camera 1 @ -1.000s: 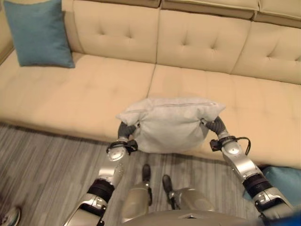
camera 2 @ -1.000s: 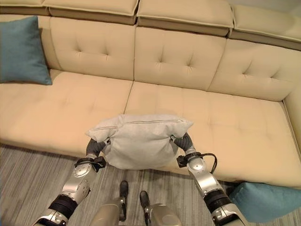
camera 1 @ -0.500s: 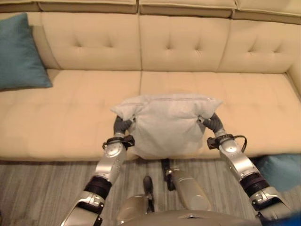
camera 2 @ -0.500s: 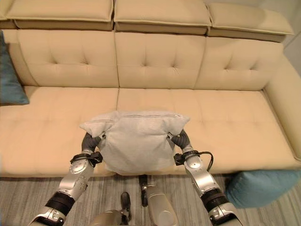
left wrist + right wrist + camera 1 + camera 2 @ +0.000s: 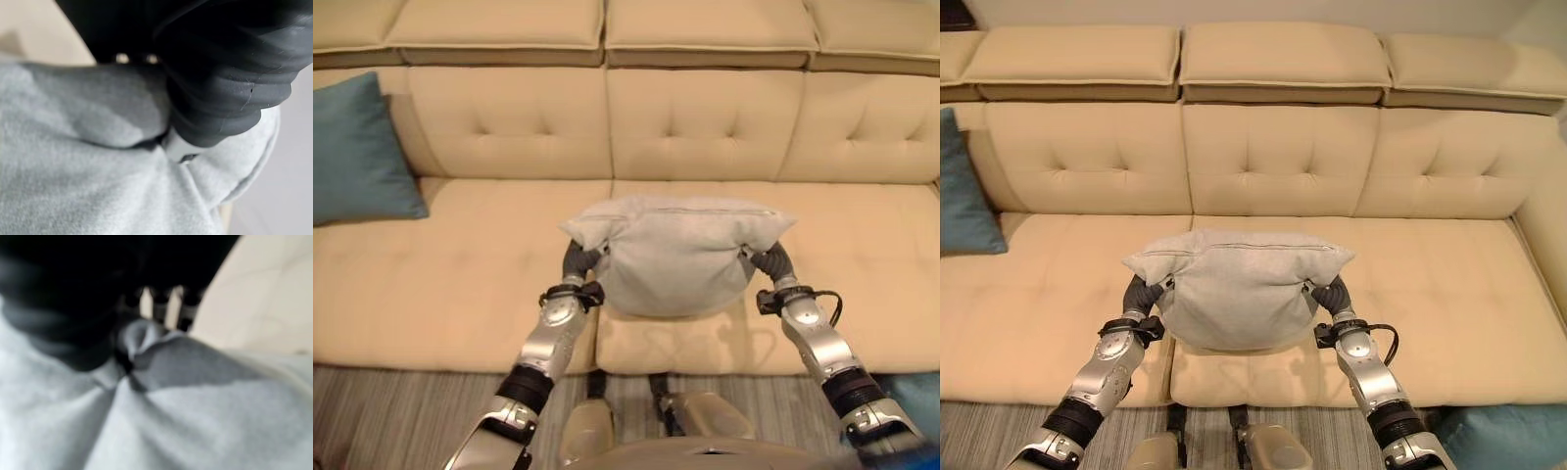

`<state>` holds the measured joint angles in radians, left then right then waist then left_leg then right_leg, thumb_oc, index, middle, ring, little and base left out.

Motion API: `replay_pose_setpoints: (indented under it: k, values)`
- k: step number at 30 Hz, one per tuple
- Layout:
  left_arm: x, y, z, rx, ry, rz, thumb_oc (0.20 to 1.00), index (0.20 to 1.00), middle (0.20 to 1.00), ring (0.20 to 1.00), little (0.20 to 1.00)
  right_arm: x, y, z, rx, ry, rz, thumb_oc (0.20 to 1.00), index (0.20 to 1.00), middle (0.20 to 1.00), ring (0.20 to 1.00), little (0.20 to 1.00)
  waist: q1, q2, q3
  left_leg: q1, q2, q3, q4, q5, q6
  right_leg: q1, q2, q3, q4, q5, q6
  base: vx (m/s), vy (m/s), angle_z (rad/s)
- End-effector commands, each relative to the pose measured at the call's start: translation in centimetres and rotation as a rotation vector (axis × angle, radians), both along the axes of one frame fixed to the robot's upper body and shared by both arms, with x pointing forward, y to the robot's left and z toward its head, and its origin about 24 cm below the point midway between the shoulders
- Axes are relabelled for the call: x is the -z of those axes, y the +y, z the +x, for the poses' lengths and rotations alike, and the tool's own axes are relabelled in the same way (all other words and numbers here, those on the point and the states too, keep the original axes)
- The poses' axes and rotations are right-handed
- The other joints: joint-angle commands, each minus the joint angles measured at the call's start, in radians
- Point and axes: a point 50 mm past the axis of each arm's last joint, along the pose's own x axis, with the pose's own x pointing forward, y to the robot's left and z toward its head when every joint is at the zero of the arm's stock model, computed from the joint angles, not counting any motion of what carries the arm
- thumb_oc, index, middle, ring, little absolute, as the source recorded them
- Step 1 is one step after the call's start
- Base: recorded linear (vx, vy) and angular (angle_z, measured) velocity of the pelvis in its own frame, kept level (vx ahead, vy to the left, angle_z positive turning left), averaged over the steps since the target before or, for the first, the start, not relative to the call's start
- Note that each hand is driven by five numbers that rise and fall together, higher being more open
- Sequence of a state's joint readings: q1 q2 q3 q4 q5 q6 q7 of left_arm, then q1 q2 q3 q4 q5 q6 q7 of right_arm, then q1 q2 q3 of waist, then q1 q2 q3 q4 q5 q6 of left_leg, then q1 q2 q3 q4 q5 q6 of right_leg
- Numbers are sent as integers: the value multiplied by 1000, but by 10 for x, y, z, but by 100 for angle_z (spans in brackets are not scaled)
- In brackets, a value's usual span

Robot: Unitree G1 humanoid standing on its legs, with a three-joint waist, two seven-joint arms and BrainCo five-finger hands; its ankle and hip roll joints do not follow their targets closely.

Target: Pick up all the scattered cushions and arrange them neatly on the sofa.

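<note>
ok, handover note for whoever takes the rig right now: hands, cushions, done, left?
Left hand: shut on the grey cushion, at its left side.
Right hand: shut on the same cushion, at its right side.
Grey cushion: held up between both hands, over the front of the sofa seat, near the middle, not set down.
Teal cushion: leaning at the sofa's left end, against the backrest.
Second teal cushion: on the floor by the sofa's right front.
Done: one teal cushion on the sofa, grey one picked up.
Left: place the grey cushion, then fetch the floor one.
</note>
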<state>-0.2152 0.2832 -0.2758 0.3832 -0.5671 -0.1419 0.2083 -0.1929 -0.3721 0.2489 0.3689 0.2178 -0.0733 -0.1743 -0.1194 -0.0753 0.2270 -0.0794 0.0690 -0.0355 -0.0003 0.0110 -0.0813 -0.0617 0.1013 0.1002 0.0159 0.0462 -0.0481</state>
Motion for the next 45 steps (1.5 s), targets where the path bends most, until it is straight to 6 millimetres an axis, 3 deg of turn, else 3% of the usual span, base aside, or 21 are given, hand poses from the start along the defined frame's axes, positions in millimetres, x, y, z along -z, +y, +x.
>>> replay_pose_setpoints:
  k: [1,2,5,6,7,10,12,15,20,28,40,43,45]
  values:
    - [-71,-19,9,80,-355,-58,200,200,200,200,200,-58,27,20,-80,-284,123,200,200,200,200,200,43,5,-59,-31,-39,66,55,4,16,-19,-154,29,52,-37,191,50,317,-34]
    - [-71,-19,9,80,-355,-58,200,200,200,200,200,-58,27,20,-80,-284,124,200,200,200,200,200,45,4,-58,-30,-39,67,55,3,16,-19,-154,31,52,-37,191,7,184,-72]
    - [-93,-11,12,44,-448,-44,200,200,200,200,200,-87,45,32,-138,-390,139,200,200,200,200,200,69,-5,-53,-36,-47,119,72,-22,33,-59,-171,38,63,-12,222,-51,148,-68]
    - [-112,0,14,-4,-523,-30,200,200,200,200,200,-109,66,38,-205,-465,172,200,200,200,200,200,107,-8,-40,-32,-35,165,65,-31,34,-91,-196,-77,71,2,227,-116,120,-154]
    - [-118,3,15,-19,-548,-21,200,200,200,200,200,-116,71,40,-222,-486,173,200,200,200,200,200,115,-11,-44,-33,-35,177,54,-27,31,-95,-208,-112,56,12,227,-81,79,-167]
    - [-132,8,18,-57,-604,-8,200,200,200,200,200,-138,78,45,-265,-554,147,200,200,200,200,200,112,-15,-46,-35,-47,162,54,-22,28,-83,-207,-100,27,20,220,39,25,-18]
    - [-155,11,26,-87,-673,11,200,200,200,200,200,-168,96,51,-339,-635,121,200,200,200,200,200,125,-15,-56,-32,-50,161,33,-18,25,-68,-217,-126,-15,30,213,67,-3,41]
    - [-169,12,31,-100,-712,33,200,200,200,200,200,-182,103,54,-364,-669,112,200,200,200,200,200,129,-13,-55,-32,-52,158,30,-16,23,-58,-221,-145,-30,29,212,37,-13,14]
    - [-210,11,55,-157,-797,105,200,200,200,200,200,-220,112,72,-358,-735,30,200,200,200,200,200,139,-6,-20,-86,-56,130,41,0,17,-98,-219,-162,-21,27,206,-53,-34,19]
    - [-249,12,70,-175,-858,161,200,200,200,200,200,-251,105,88,-282,-769,-33,200,200,200,200,200,144,-3,8,-158,-50,99,38,27,13,-168,-217,-172,-10,34,208,-14,-23,11]
    - [-269,22,84,-236,-847,230,200,200,200,200,200,-267,97,99,-210,-773,-46,200,200,200,200,200,150,-8,54,-239,-50,80,39,45,9,-241,-216,-165,-18,58,213,8,2,2]
    - [-276,28,86,-264,-852,269,200,200,200,200,200,-271,97,102,-200,-773,-42,200,200,200,200,200,156,-13,63,-270,-48,73,36,52,7,-270,-211,-161,-20,66,217,10,-11,4]
    - [-285,39,88,-312,-849,312,200,200,200,200,200,-284,99,102,-213,-804,-84,200,200,200,200,200,161,-16,71,-305,-47,62,36,58,3,-303,-207,-156,-21,77,216,-3,-12,2]
